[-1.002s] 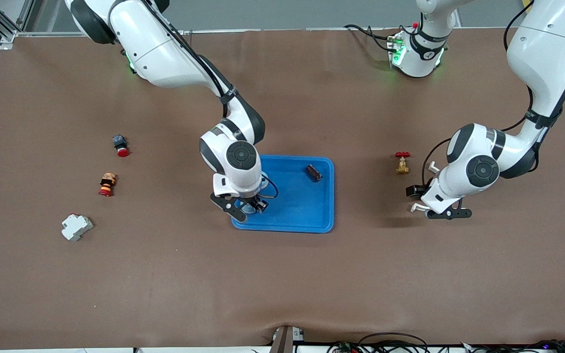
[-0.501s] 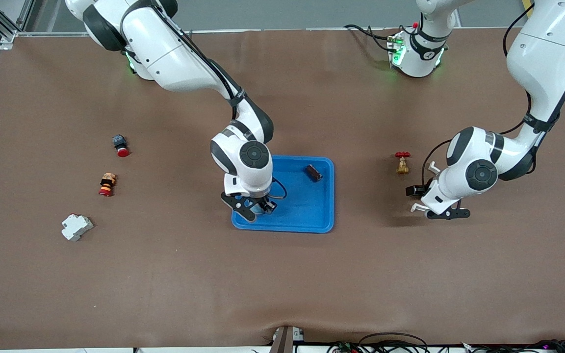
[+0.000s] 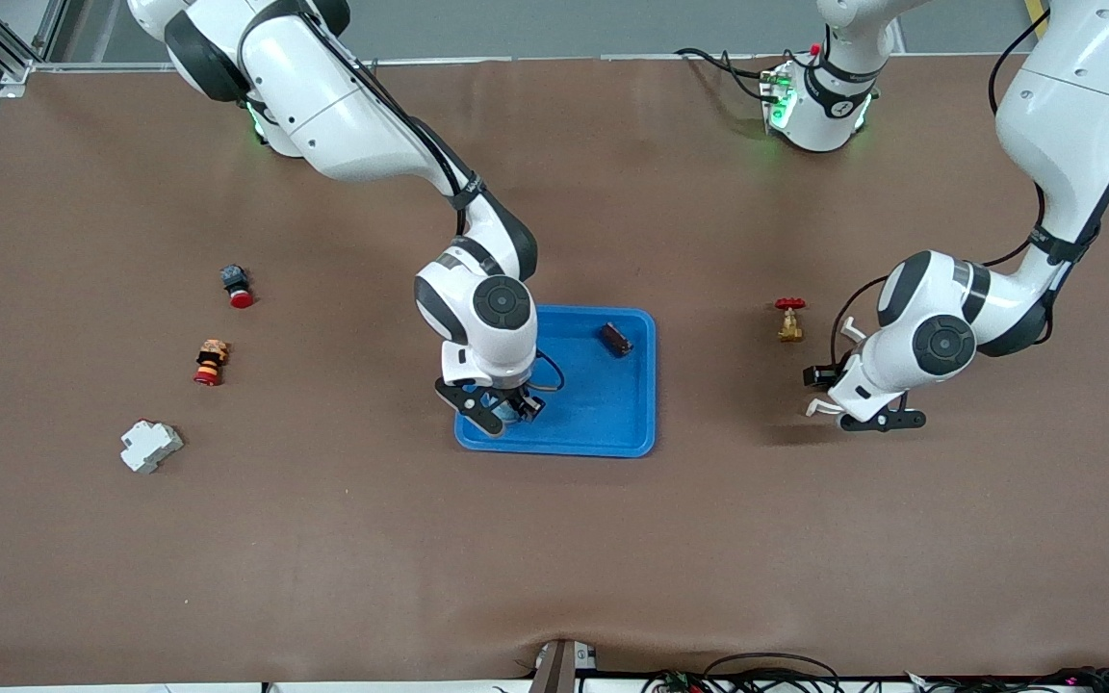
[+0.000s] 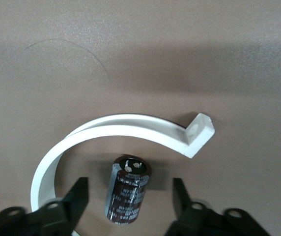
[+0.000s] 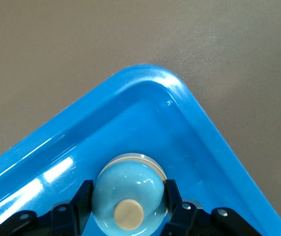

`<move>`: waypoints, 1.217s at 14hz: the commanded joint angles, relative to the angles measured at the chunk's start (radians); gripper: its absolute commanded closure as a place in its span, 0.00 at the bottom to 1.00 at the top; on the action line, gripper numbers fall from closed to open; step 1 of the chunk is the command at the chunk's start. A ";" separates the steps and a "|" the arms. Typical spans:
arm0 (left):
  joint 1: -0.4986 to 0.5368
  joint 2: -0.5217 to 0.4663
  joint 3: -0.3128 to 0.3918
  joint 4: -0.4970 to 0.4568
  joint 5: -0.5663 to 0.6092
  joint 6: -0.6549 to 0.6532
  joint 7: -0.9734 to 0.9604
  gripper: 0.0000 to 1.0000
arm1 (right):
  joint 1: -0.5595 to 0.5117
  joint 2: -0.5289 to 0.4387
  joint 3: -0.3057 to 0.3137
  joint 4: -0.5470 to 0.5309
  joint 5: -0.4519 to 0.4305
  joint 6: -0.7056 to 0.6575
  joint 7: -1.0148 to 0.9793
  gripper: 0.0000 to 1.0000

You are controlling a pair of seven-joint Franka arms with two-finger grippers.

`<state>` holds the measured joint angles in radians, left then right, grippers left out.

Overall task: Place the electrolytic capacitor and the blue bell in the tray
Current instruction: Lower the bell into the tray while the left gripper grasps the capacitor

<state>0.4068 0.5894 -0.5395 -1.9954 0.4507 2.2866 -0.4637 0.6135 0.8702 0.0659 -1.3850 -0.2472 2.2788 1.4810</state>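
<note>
The right pincer (image 5: 126, 199) grips the round shiny blue bell (image 5: 127, 193) in the smooth blue plastic tray (image 5: 189, 105), while the left pincer (image 4: 128, 194) hangs open around the dark capacitor can (image 4: 128, 196).

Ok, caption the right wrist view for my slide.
Right gripper holding the pale blue domed bell inside a corner of the bright blue plastic tray.

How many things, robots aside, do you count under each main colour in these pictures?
Blue: 2 (tray, blue bell)
With red: 3 (push button, striped button, valve)
Dark: 2 (capacitor, small part in the tray)
White: 2 (breaker, curved piece)
Total: 9
</note>
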 commanded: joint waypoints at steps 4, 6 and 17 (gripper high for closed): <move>-0.003 0.004 -0.002 0.000 0.029 0.013 -0.039 0.78 | -0.008 0.033 -0.008 0.029 -0.070 0.007 0.016 1.00; -0.003 0.004 -0.002 0.001 0.029 0.013 -0.041 0.95 | -0.005 0.033 -0.008 0.027 -0.072 0.007 0.019 1.00; -0.031 -0.046 -0.118 0.223 0.011 -0.326 -0.125 1.00 | 0.008 -0.013 0.005 0.037 -0.057 -0.102 0.010 0.00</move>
<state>0.4007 0.5518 -0.6160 -1.8520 0.4525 2.0709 -0.5174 0.6149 0.8756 0.0631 -1.3643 -0.2848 2.2200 1.4818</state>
